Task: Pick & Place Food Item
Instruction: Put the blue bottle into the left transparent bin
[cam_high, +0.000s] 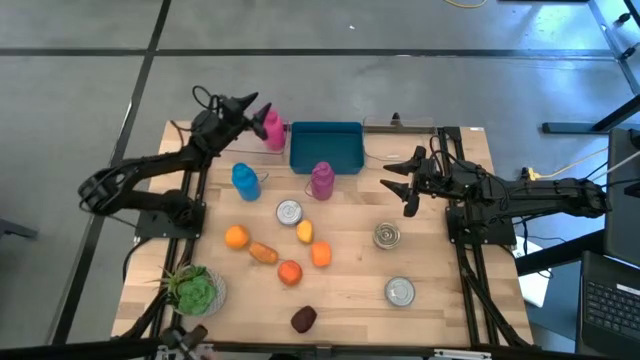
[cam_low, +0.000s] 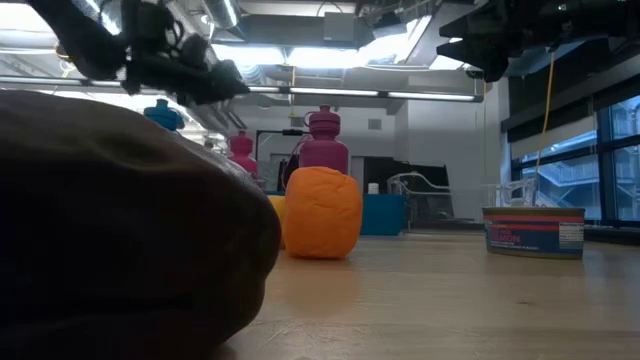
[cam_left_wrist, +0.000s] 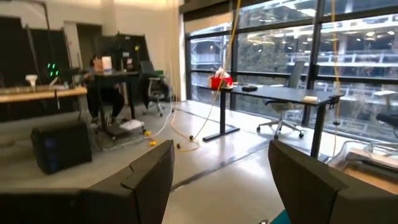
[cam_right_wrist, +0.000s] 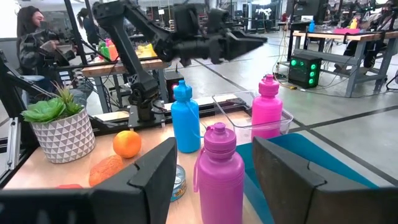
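Both tools stand apart-fingered and empty, so nothing is being carried yet. The left tool (cam_high: 262, 108) hangs high at the far edge of the desk (cam_high: 440, 300), just beside the pink bottle (cam_high: 272, 130) and close to the blue bin (cam_high: 326, 147). Its own view looks out over the room, not down, so a blind descent from here could knock that bottle over. The right tool (cam_high: 397, 186) hovers over bare wood, with the purple bottle (cam_high: 321, 181) ahead of it and a tin (cam_high: 387, 235) off toward the near edge.

The food sits mid-desk, below and away from both tools: an orange (cam_high: 236, 237), smaller orange pieces (cam_high: 290, 272) and a dark item (cam_high: 304, 318) at the near edge. The pieces lie close together, and a can (cam_high: 289, 212) stands near them. A wide-fingered reach could nudge a neighbour or roll the round fruit away. If the bin is the goal, the purple bottle stands in the path and could tip.
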